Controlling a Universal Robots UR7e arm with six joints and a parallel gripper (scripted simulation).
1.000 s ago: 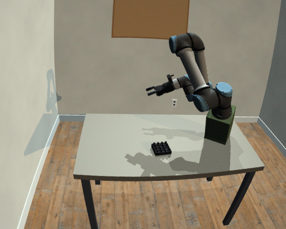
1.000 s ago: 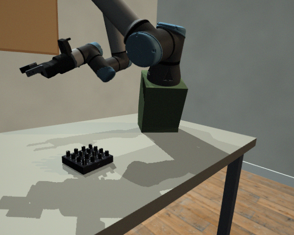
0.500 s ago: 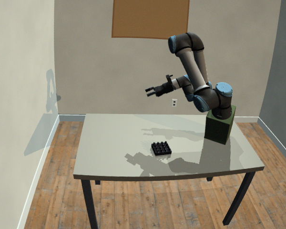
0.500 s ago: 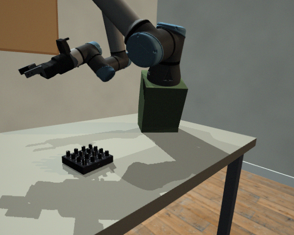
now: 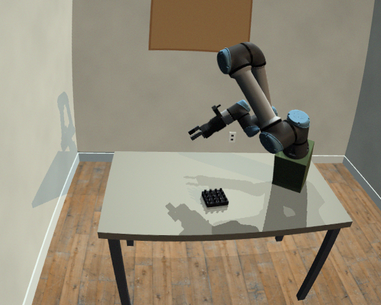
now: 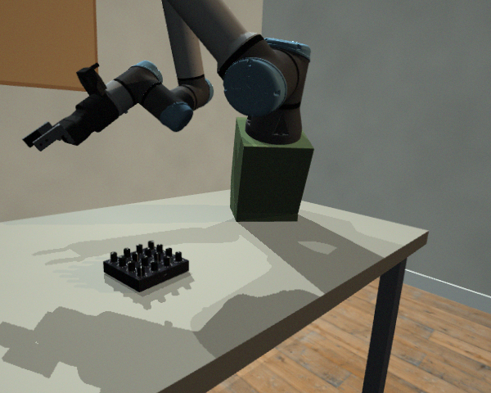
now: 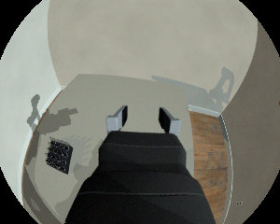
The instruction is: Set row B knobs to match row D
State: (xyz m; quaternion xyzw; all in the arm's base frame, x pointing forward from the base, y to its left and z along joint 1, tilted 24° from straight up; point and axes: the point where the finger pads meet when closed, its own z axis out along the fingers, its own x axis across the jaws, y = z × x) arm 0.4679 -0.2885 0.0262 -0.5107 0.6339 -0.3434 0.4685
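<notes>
The black knob box point(image 5: 214, 197) point(image 6: 146, 267) point(image 7: 58, 155) stands on its feet near the middle of the table point(image 5: 145, 183) point(image 6: 47, 237), with several small black knobs on top. The knob lines and marks are too small to read. My gripper point(image 5: 193, 134) point(image 6: 35, 141) point(image 7: 143, 113) is open and empty. It hangs high above the table, tilted down, well above and behind the box. In the wrist view the box lies low at the left of the fingers.
The arm's green base block point(image 5: 292, 170) point(image 6: 268, 178) stands at the table's back right corner. Arm shadows fall across the table top. The table edges lie to the front and right, with wooden floor point(image 5: 216, 272) below.
</notes>
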